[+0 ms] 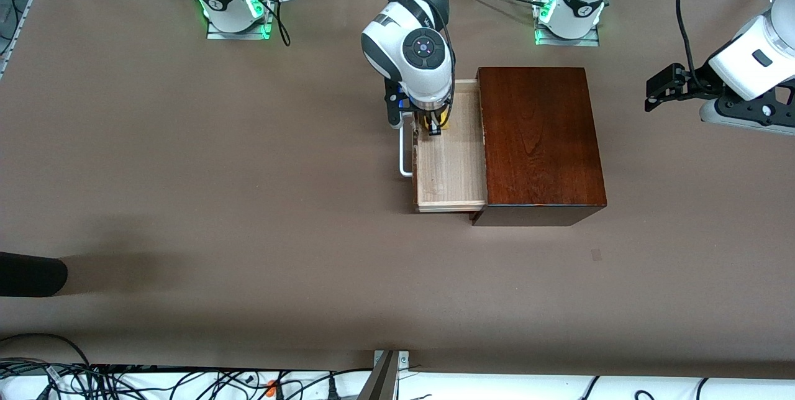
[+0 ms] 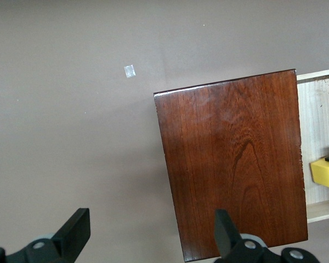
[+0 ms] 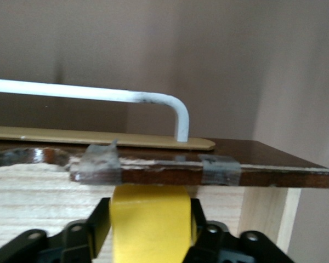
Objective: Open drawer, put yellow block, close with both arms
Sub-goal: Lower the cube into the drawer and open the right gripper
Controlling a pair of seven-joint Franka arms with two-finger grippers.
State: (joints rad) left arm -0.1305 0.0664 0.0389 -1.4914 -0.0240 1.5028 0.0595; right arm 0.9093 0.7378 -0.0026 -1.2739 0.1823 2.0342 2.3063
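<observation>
The drawer stands pulled out of the dark-brown box, its white handle toward the right arm's end of the table. My right gripper reaches down into the drawer, at the part farther from the front camera. Its fingers are on both sides of the yellow block, just inside the drawer front. The left wrist view shows the block low in the tray. My left gripper waits open in the air past the box, toward the left arm's end.
A dark object pokes in at the table edge at the right arm's end, nearer to the front camera. A small patch of tape lies on the table nearer to the camera than the box. Cables run along the near edge.
</observation>
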